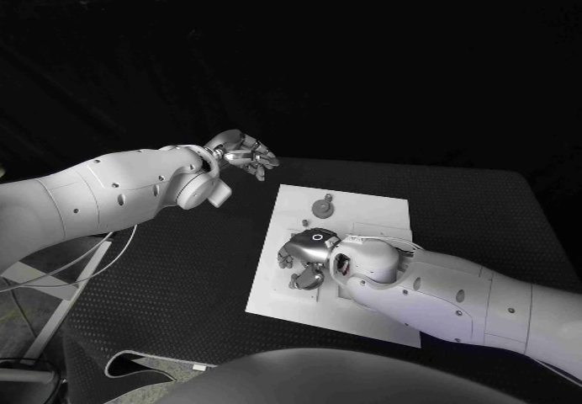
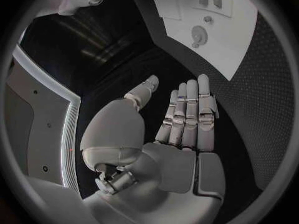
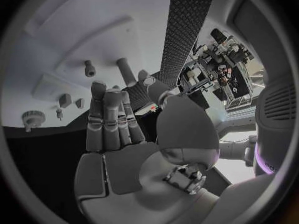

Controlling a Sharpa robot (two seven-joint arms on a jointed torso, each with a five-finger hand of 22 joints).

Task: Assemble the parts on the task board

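Observation:
The white task board point(image 1: 364, 215) lies in the middle of the black table. A round grey toothed part point(image 1: 323, 206) sits on its far half. My right hand point(image 1: 306, 257) hovers over the board's near left part, fingers stretched out side by side and nothing in them. In the right wrist view the right hand point(image 3: 118, 129) points at the board point(image 3: 62, 40), where two pegs point(image 3: 90, 68) stand, with small square parts point(image 3: 65, 100) and the toothed part point(image 3: 34, 118) nearby. My left hand point(image 1: 243, 153) is raised beyond the board's far left corner, open and empty; the left hand point(image 2: 181, 119) shows flat fingers.
The left wrist view shows the board point(image 2: 243, 45) off to one side with the toothed part point(image 2: 199, 35) and two small square pieces point(image 2: 211, 2). Bare black table mat point(image 1: 182, 269) surrounds the board on every side. Cables hang from my left arm.

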